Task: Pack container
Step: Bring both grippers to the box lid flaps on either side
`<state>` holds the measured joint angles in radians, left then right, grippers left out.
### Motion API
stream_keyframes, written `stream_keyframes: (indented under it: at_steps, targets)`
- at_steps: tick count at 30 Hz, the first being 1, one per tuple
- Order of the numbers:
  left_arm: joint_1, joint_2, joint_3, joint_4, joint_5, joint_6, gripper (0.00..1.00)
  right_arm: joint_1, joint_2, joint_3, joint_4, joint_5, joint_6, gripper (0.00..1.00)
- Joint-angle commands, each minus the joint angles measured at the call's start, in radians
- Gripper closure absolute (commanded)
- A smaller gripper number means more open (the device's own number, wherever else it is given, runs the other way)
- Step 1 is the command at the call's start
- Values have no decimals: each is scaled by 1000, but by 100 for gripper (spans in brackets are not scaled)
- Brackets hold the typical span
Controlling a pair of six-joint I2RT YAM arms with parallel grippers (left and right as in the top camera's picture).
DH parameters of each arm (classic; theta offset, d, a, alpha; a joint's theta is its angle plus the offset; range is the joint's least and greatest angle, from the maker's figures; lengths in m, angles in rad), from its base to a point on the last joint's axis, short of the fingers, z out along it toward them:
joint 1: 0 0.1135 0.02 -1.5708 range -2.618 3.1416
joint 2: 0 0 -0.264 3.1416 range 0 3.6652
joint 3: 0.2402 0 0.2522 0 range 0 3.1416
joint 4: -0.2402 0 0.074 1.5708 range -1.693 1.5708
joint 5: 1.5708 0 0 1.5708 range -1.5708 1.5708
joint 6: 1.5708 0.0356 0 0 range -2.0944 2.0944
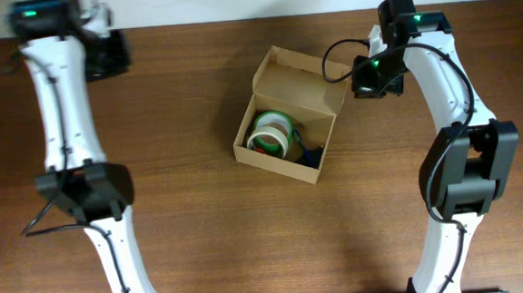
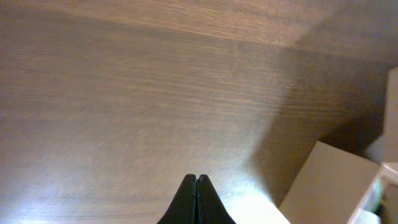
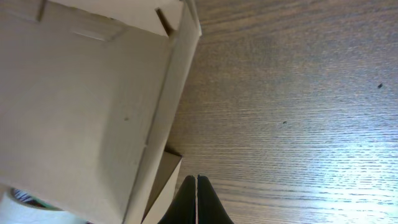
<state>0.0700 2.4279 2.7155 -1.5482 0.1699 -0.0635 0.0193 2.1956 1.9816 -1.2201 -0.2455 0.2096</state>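
The container (image 1: 301, 82), a tan cardboard box, sits open at the table's middle with its flap lid tilted back. Inside lie a green-and-white tape roll (image 1: 271, 133) and something blue (image 1: 310, 155). My right gripper (image 1: 365, 77) is shut and empty just right of the lid. In the right wrist view its tips (image 3: 197, 179) hover over bare wood beside the container's flap (image 3: 87, 112). My left gripper (image 1: 108, 54) is far off at the back left, also shut on nothing. Its tips (image 2: 196, 178) point at the tabletop, and a corner of the container (image 2: 333, 186) shows at the lower right.
The brown wooden table (image 1: 203, 232) carries nothing else besides the two white arms. The pale wall edge (image 1: 234, 1) runs along the back.
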Motion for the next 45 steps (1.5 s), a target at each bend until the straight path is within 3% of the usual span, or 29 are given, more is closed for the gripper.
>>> stream_keyframes:
  at_steps: [1, 7, 15, 21, 30, 41, 45]
  targets:
    - [-42, 13, -69, 48, -63, 32, 98, 0, 45, -3, 10, 20, 10, 96]
    - [-83, 13, -178, 136, -62, 31, 98, 0, 82, -3, 93, -92, 9, 96]
    - [-84, 13, -211, 135, -62, 31, 98, 5, 127, -3, 296, -346, 7, 96]
    - [-84, 13, -211, 132, -62, 31, 98, 27, 130, -3, 359, -439, 5, 96]
    - [-89, 21, -211, 144, -53, 31, 98, 52, 130, -2, 390, -413, -5, 96]
    - [-100, 218, -211, 227, 418, -87, 98, -78, 130, 9, 327, -386, -18, 96]
    - [-127, 262, -211, 279, 478, -148, 98, -77, 130, 9, 319, -386, -23, 96]
